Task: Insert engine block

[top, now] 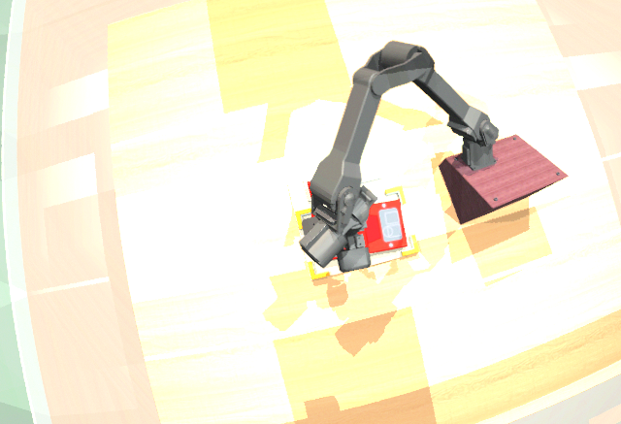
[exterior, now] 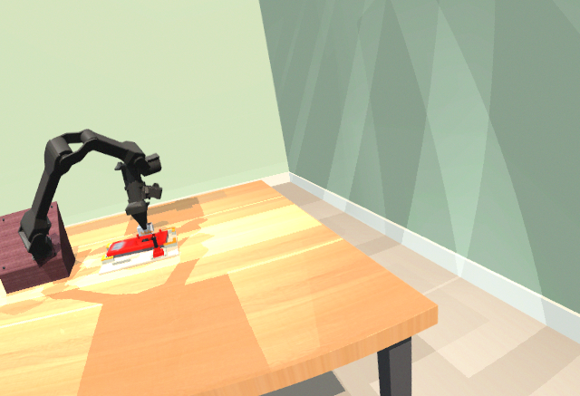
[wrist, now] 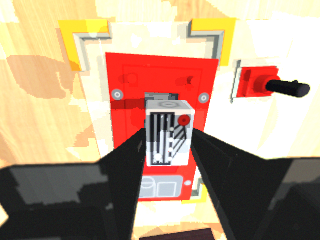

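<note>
My gripper points down over the car body and is shut on the engine block. The block is light grey, with black bars and a red disc on the face toward the wrist camera. The red car body lies flat. Its opening shows in part in the wrist view, at the block's far edge; the block covers the rest. In the exterior view the block is close above the body. Its underside, the rib and the slot side are hidden, and I cannot tell whether it has entered the opening.
Yellow corner brackets stand around the body on a pale base plate. A red block with an upright black peg stands beside the body. The arm's maroon mount is near.
</note>
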